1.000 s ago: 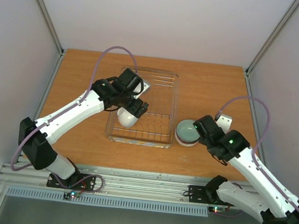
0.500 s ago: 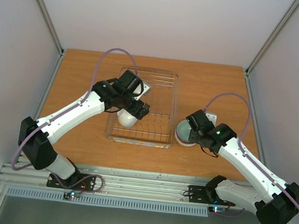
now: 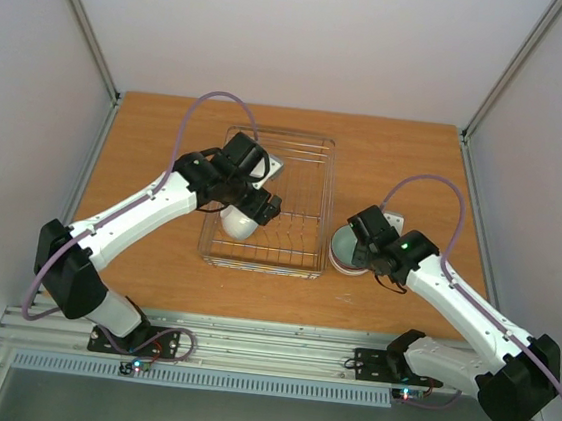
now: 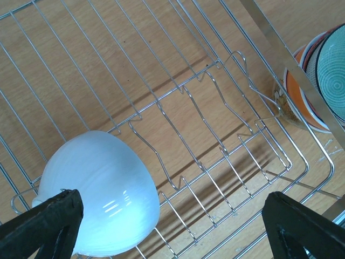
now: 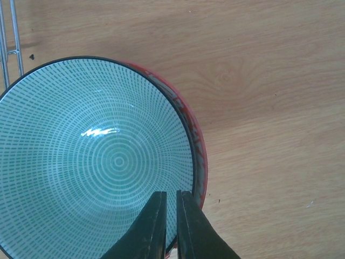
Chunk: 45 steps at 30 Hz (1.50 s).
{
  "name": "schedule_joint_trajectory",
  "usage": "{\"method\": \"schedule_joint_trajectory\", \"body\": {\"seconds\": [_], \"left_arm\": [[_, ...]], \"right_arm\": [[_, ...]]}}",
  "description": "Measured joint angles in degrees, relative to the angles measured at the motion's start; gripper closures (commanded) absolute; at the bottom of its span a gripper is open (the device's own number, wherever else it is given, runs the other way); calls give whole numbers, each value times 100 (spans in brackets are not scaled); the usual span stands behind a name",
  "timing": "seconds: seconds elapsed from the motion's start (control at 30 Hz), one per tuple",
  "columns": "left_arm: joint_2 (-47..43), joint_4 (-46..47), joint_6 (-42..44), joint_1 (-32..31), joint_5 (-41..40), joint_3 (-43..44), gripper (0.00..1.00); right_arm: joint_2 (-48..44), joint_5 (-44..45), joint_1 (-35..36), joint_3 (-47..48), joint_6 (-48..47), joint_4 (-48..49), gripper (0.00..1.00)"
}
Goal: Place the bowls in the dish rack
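Observation:
The dish rack [image 3: 311, 163] [image 4: 268, 36] is a silver wire basket in the middle of the table. A white bowl [image 3: 236, 225] [image 4: 102, 189] lies tipped among its prongs at the near left. My left gripper [image 3: 257, 206] [image 4: 172, 232] hangs open just above it, with one finger beside the bowl and nothing between the fingers. Right of the rack is a stack of bowls [image 3: 347, 250], topped by a pale green bowl [image 5: 102, 162] [image 4: 335, 75] sitting in an orange-red one [image 5: 198, 145] [image 4: 297, 102]. My right gripper [image 3: 358, 243] [image 5: 171, 198] is shut just above the green bowl's right rim.
The bowl stack stands close against the rack's right wall. Upright prongs [image 4: 215, 108] fill the rack's near half. Bare wooden table [image 3: 407, 163] lies around the rack, with cage posts at the back corners and white walls on both sides.
My right arm has swung left and forward over the bowl stack, and its jaws have closed slightly more above the green bowl's rim. The left arm and white bowl have hardly moved.

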Motion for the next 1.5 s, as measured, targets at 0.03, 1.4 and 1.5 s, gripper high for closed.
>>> {"method": "schedule_joint_trajectory", "body": {"seconds": [0.03,1.4,1.5], "left_arm": [[0,0,0,2,2,-7,9],[0,164,-118,162,175,-219,9],[0,179,-122,162,190,-223,9]], "right_arm": [[0,2,0,0,2,4,90],[225,151,-7,-66,-39,37,82],[223,149,-7,-68,-42,57,82]]}}
